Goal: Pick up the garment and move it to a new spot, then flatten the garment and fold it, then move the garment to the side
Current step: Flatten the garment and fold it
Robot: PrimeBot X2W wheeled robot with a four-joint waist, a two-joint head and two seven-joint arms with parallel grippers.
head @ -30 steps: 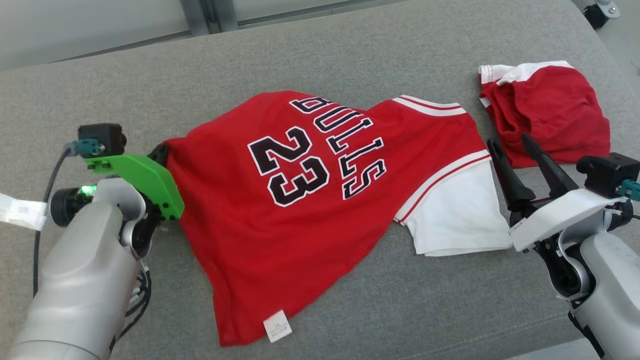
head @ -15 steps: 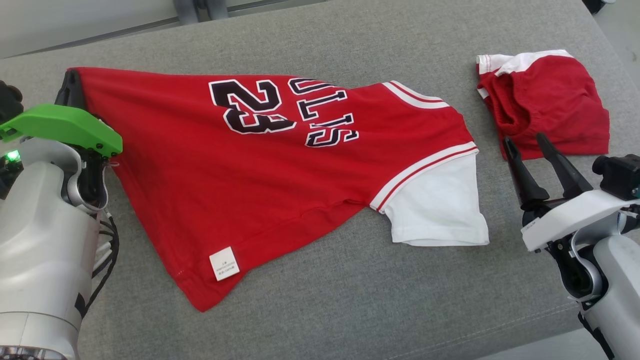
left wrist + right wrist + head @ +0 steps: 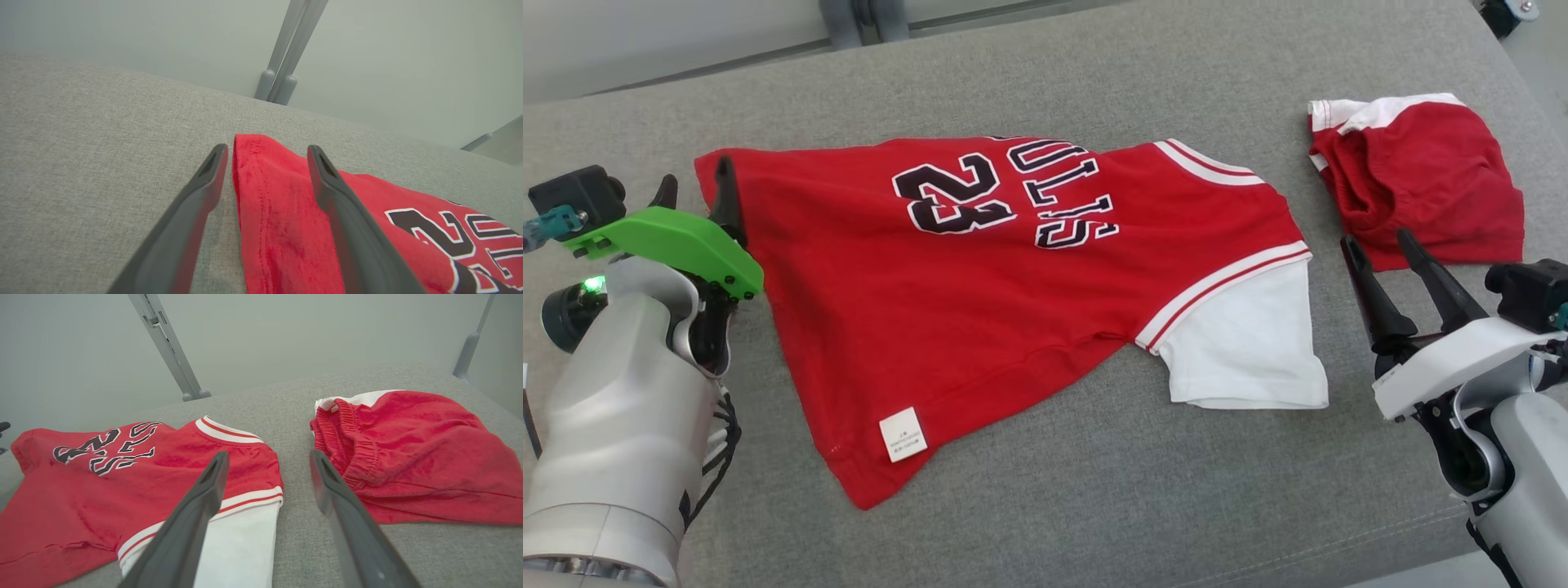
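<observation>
Released jersey (image 3: 947, 327) corner | left end effector (image 3: 696, 178) spread, straddling it | right end effector (image 3: 1376, 238) spread beside shorts (image 3: 1429, 188)

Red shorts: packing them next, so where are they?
In the head view, the red shorts lie far right on the grey cushion, just beyond the right pincer.

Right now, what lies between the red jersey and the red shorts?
A bare strip of grey cushion, seen in the right wrist view between jersey and shorts; the open right gripper points there.
</observation>
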